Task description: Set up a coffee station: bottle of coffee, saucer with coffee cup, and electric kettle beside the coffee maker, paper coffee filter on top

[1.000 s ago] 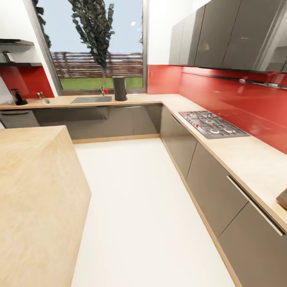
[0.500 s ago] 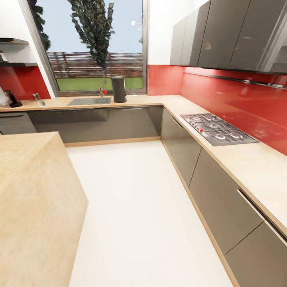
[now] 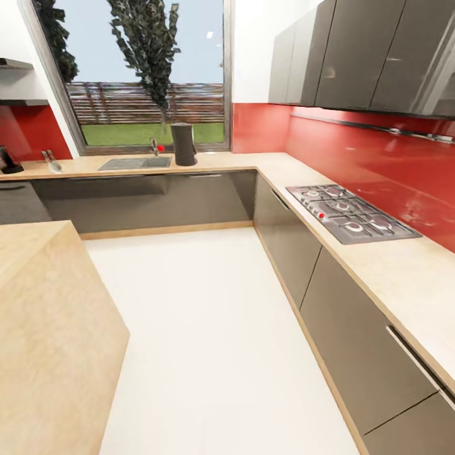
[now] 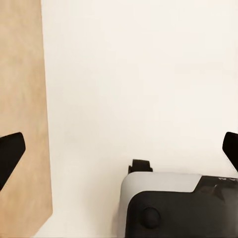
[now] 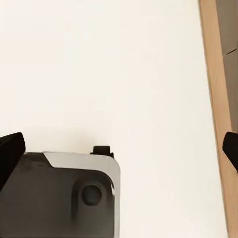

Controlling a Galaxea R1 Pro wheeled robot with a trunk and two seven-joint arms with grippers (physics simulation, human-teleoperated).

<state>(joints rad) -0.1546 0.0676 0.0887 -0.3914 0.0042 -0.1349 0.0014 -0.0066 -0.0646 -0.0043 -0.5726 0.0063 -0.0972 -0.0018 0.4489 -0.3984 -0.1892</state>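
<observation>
Both end effectors, left (image 4: 119,148) and right (image 5: 119,148), wide open above white floor (image 3: 215,328); no legible writing anywhere

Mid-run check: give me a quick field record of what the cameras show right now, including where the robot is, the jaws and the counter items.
location: on the white floor between an island and the kitchen countertop
far counter: sink, tall dark cylinder beside it
right counter: gas hob
far left: dark object at the frame edge, too small to identify
left gripper: jaws wide apart, empty, over floor
right gripper: jaws wide apart, empty, over floor
backsplash: red
</observation>
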